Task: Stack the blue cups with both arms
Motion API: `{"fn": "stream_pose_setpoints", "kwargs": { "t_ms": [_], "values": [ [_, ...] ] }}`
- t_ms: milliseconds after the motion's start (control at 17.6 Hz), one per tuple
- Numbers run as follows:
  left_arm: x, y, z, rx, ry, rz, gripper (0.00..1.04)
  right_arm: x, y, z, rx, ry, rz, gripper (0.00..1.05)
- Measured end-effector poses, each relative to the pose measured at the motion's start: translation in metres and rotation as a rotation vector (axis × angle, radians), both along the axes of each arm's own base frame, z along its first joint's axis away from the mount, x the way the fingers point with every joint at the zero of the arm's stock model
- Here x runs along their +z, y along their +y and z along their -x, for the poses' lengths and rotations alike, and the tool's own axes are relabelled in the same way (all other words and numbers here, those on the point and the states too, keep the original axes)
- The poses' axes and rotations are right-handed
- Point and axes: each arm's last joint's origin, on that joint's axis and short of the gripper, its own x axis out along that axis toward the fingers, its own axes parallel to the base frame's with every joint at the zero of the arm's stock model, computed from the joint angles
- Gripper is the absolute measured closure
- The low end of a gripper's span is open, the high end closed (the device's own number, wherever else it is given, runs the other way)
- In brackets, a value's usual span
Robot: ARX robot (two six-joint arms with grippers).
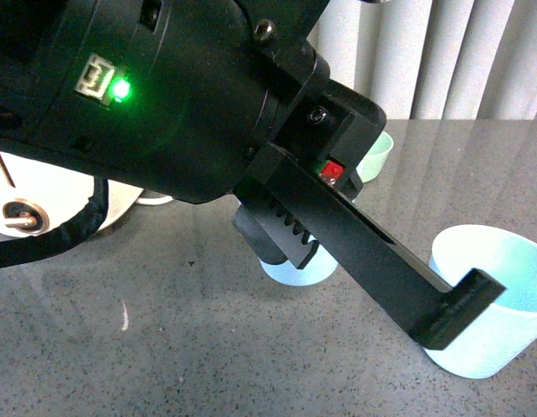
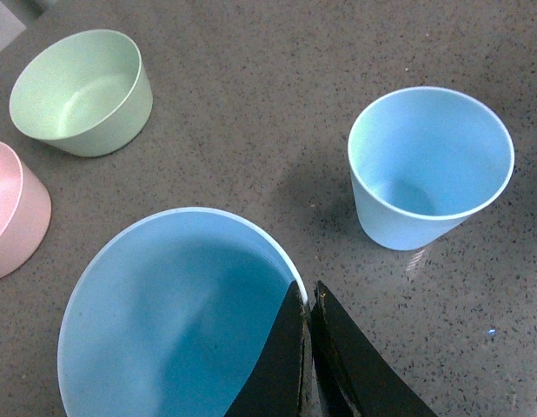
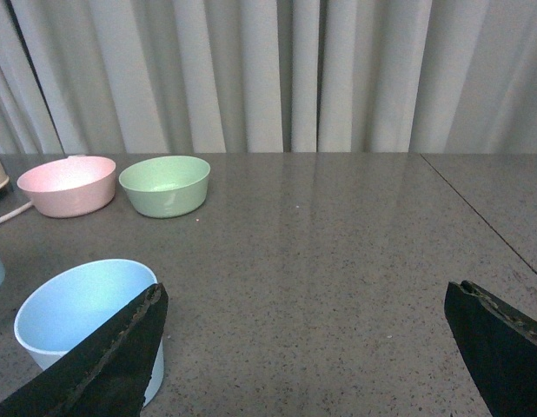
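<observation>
My left gripper (image 2: 308,300) is shut on the rim of one blue cup (image 2: 173,321), one finger inside and one outside. In the front view this cup (image 1: 295,271) shows only partly under the bulky black left arm (image 1: 164,95) with its green light. I cannot tell whether it touches the table. The other blue cup (image 2: 429,165) stands upright and empty to its right (image 1: 490,300). My right gripper (image 3: 305,295) is open and empty, low over the table, with one finger beside that standing cup (image 3: 77,304). It is not seen in the front view.
A green bowl (image 3: 164,184) and a pink bowl (image 3: 67,184) stand side by side at the back near the curtain (image 3: 268,69); the green bowl also shows in the front view (image 1: 377,156). A white object with a cable (image 1: 43,200) is at the left.
</observation>
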Motion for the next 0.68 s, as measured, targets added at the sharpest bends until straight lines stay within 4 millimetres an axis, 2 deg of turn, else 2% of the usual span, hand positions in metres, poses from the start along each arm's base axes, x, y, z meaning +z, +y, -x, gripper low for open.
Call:
{"fn": "stream_pose_setpoints", "kwargs": {
  "t_ms": [228,512,683],
  "values": [
    [-0.023,0.000,0.005,-0.025,0.045,-0.063,1.03,0.000,0.000,0.000,0.000,0.000,0.000,0.07],
    [-0.039,-0.005,0.001,-0.036,0.080,-0.091,1.03,0.000,0.000,0.000,0.000,0.000,0.000,0.07],
    [-0.041,-0.006,0.000,-0.034,0.072,-0.087,1.03,0.000,0.000,0.000,0.000,0.000,0.000,0.07]
  ]
}}
